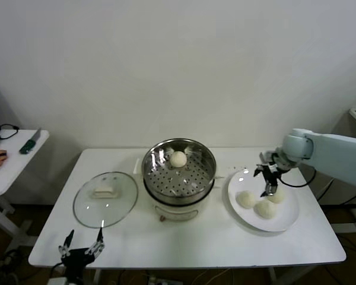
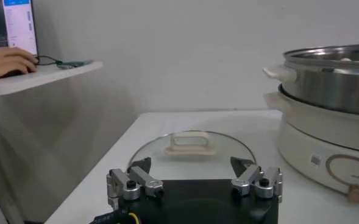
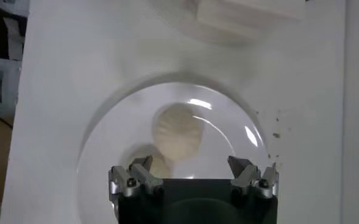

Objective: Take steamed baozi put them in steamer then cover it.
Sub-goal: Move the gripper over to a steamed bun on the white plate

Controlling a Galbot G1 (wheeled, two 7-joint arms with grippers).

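The right gripper (image 1: 267, 181) hangs wide open and empty over the plate (image 1: 285, 222). Three soft, round, white buns (image 1: 256, 205) lie right under it. One bun (image 1: 178, 158) already sits in the shiny steamer (image 1: 178, 167). The left gripper (image 1: 82, 246) waits open near the glass lid (image 1: 105, 199).

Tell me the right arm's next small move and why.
Probably lower the right gripper, fingers open, onto the nearest baozi on the plate and close. One bun already sits in the steamer; three remain, and the lid lies aside.
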